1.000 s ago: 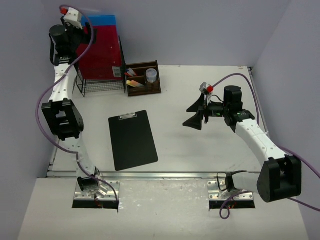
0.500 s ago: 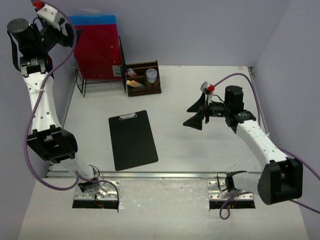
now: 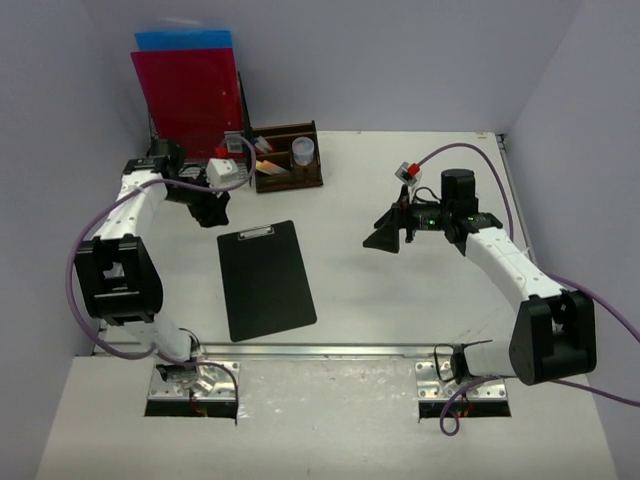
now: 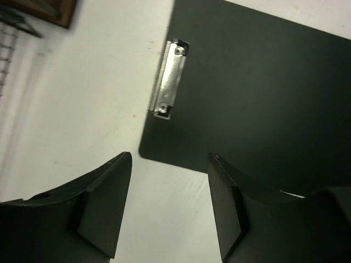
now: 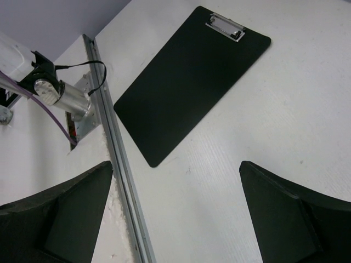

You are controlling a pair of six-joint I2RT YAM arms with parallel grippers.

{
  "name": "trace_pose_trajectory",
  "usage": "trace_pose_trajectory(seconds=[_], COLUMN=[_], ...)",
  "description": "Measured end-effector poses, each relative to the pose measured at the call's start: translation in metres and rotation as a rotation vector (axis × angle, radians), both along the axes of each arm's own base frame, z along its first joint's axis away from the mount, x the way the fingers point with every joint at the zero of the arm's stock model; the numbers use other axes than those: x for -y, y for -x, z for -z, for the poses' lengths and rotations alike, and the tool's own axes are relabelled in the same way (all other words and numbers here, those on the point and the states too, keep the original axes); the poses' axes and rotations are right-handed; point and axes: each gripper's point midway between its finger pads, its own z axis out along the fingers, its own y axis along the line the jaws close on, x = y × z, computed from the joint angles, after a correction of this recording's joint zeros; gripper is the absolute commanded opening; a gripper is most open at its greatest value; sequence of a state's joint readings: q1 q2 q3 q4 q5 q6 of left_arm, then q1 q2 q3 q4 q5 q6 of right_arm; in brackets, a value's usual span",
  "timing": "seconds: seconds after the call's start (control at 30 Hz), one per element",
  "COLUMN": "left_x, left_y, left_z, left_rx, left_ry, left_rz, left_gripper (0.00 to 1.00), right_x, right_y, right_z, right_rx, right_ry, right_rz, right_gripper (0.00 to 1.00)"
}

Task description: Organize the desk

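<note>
Our left gripper (image 4: pixel 169 164) hangs partly spread and empty just above the clip end of the black clipboard (image 4: pixel 258 93). Our right gripper (image 5: pixel 176 167) gapes wide, holding nothing, over the white desk (image 5: pixel 263 109) that spreads beneath both arms. At the desk's far edge, a wooden organizer (image 3: pixel 290 181) holds a clear cup (image 3: pixel 303 151), and upright red and blue folders (image 3: pixel 190 100) stand beside it.

Empty left pincer (image 3: pixel 211 208) angled down, jaws parted, empty right pincer (image 3: pixel 386 236), jaws wide.
</note>
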State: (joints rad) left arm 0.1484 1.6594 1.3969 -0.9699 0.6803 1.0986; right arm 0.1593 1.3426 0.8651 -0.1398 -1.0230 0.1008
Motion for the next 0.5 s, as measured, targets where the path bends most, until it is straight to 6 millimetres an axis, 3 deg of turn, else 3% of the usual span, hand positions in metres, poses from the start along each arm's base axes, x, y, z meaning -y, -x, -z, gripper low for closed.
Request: trace_pose_trajectory(seconds=[0.1, 0.2, 0.5], left_x=[0.017, 0.032, 0.038], left_y=[0.006, -0.002, -0.044], left_z=[0.022, 0.037, 0.091], left_rx=[-0.025, -0.030, -0.093], left_ry=[-0.056, -0.079, -0.133], left_rz=[0.050, 0.086, 0.100], left_gripper=[0.55, 0.54, 0.53], right_x=[0.000, 0.000, 0.000], right_y=[-0.003, -0.005, -0.006], right_z=[0.004, 0.010, 0.016], right_rx=[-0.029, -0.060, -0.086], right_ry=[0.003, 0.006, 0.013], right_rz=[0.011, 0.021, 0.027], right_gripper=[0.99, 0.99, 0.99])
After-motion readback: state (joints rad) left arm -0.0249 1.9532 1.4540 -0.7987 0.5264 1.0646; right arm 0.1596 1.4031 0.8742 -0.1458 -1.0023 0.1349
